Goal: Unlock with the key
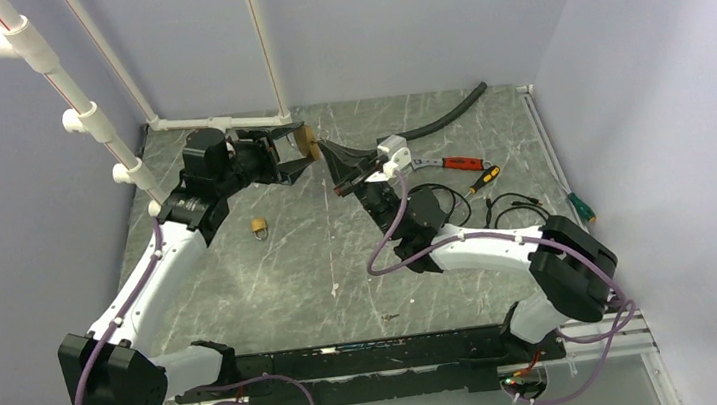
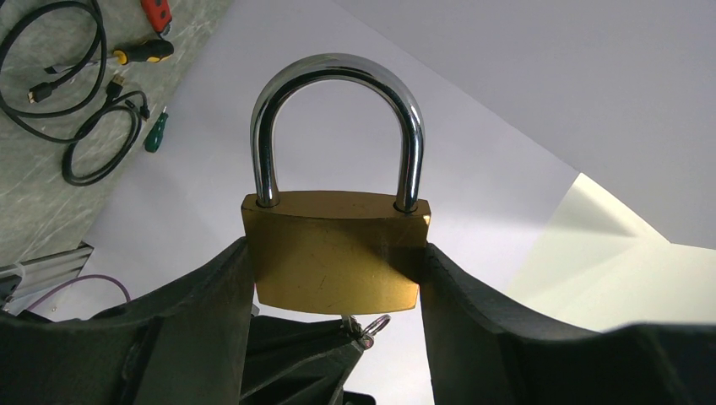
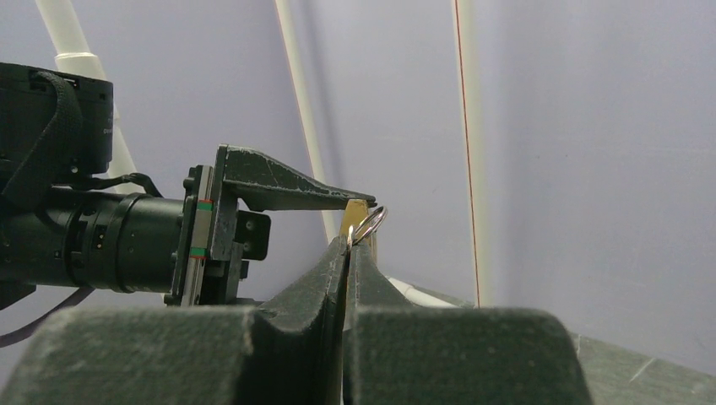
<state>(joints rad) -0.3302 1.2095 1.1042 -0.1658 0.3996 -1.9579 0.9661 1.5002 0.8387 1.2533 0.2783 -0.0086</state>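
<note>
A brass padlock (image 2: 338,253) with a silver shackle (image 2: 338,63) is held off the table, shackle pointing back toward the left wrist camera. My left gripper (image 2: 338,261) is shut on the sides of its body. In the top view the padlock (image 1: 306,144) hangs between both arms. My right gripper (image 3: 349,249) is shut on the key (image 2: 358,324). Only the key's stub and small ring (image 3: 370,224) stick out past the tips. The stub touches the padlock's underside. I cannot tell how deep it sits.
A second small padlock (image 1: 259,229) lies on the marbled table (image 1: 291,270) below the left arm. Red-handled pliers (image 1: 451,164), a yellow-black screwdriver (image 1: 483,179), black cables (image 1: 516,208), a green screwdriver (image 1: 579,205) and a black hose (image 1: 446,118) lie at the right. White pipes (image 1: 71,87) stand at the left.
</note>
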